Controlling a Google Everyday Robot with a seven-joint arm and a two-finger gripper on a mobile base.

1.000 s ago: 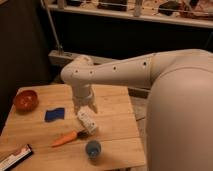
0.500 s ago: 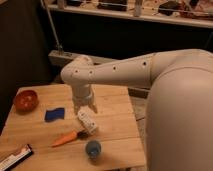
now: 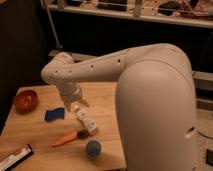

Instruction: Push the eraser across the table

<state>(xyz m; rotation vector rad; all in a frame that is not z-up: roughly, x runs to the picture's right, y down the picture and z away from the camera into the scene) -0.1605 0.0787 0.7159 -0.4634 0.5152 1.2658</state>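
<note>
The table (image 3: 30,131) is a small square top of light wooden planks. On it lies a white oblong block with a dark end, which I take for the eraser (image 3: 87,123), right of the middle and pointing toward the front right. My gripper (image 3: 77,106) hangs at the end of the white arm, high above the table near the eraser's rear end. It is open with nothing held. I cannot tell whether it touches the eraser.
A red bowl (image 3: 26,100) sits at the table's left edge. A blue pad (image 3: 54,114) lies left of the eraser, an orange carrot (image 3: 65,138) in front of it, and a blue cup (image 3: 92,148) near the front edge. A dark bar (image 3: 15,157) lies at the front left corner.
</note>
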